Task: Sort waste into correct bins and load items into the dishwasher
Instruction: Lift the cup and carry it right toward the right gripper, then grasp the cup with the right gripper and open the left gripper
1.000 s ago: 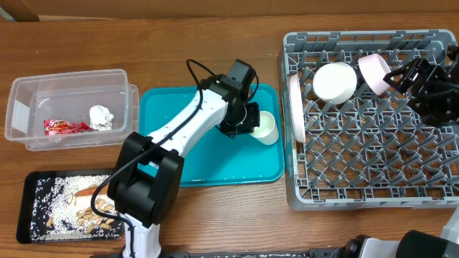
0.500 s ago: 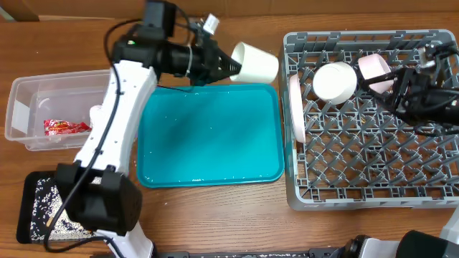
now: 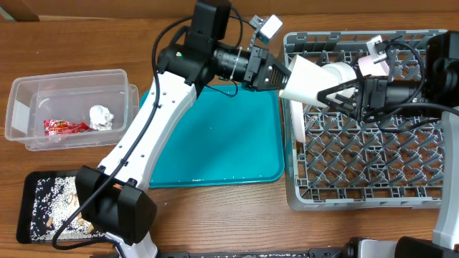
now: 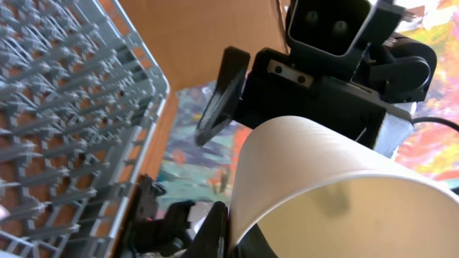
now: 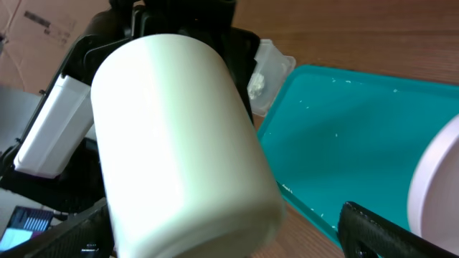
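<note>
Small white cup (image 3: 307,80) in the air over the left edge of the grey dish rack (image 3: 373,193).
My left gripper (image 3: 280,74) is clenched on its rim; my right gripper (image 3: 324,99) is spread wide at its other end.

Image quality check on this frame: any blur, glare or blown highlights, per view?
Overhead: sharp, evenly lit, soft shadows, no strong glare on the teal tray. Left wrist: the white cup sits close and looks crisp; the dish rack is blurrier. Right wrist: the cup looms close, bright and nearly featureless; the tray behind is sharper.
</note>
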Available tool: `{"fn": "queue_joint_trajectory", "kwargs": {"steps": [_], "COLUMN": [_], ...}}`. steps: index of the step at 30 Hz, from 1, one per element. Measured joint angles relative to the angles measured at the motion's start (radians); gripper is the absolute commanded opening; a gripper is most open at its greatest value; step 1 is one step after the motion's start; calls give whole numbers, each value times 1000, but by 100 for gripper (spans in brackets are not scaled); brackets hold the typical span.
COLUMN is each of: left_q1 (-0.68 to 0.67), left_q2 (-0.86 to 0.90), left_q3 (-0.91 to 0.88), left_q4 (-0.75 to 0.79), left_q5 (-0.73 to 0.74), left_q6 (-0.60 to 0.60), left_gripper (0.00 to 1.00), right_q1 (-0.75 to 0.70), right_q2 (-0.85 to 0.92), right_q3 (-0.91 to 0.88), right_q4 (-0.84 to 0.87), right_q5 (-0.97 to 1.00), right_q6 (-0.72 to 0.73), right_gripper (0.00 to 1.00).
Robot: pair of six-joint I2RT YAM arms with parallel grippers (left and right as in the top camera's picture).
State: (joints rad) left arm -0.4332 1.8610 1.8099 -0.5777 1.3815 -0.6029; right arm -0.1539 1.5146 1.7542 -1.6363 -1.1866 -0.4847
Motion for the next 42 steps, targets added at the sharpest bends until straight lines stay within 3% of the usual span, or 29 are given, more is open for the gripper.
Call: {"fn": "queue_joint_trajectory", "kwargs": {"steps": [3, 7, 11, 15, 21, 29, 42], "left_q1": [-13, -17, -17, -17, -19, -19, 87], "left_q2": [0, 0, 0, 0, 0, 0, 0], "left_q3": [0, 0, 0, 0, 0, 0, 0], "left_q4": [5, 7, 6, 7, 6, 6, 6], "left_q5": [6, 6, -5, -10, -35, -55, -143], "left_q6": [-28, -50, -53, -53, -60, -61, -45], "left_gripper": [4, 4, 5, 18, 24, 50, 56], "right_q1": [18, 25, 26, 26, 26, 26, 26], "right_q2": [0, 0, 0, 0, 0, 0, 0], "right_q3": [0, 0, 0, 0, 0, 0, 0], "right_q4": [15, 21, 26, 29, 32, 51, 58], "right_q5": [-16, -42, -63, -71, -62, -58, 28], "right_q6": [-6, -14, -15, -15, -14, -13, -13], "right_gripper": [97, 78, 70, 68, 57, 51, 40]}}
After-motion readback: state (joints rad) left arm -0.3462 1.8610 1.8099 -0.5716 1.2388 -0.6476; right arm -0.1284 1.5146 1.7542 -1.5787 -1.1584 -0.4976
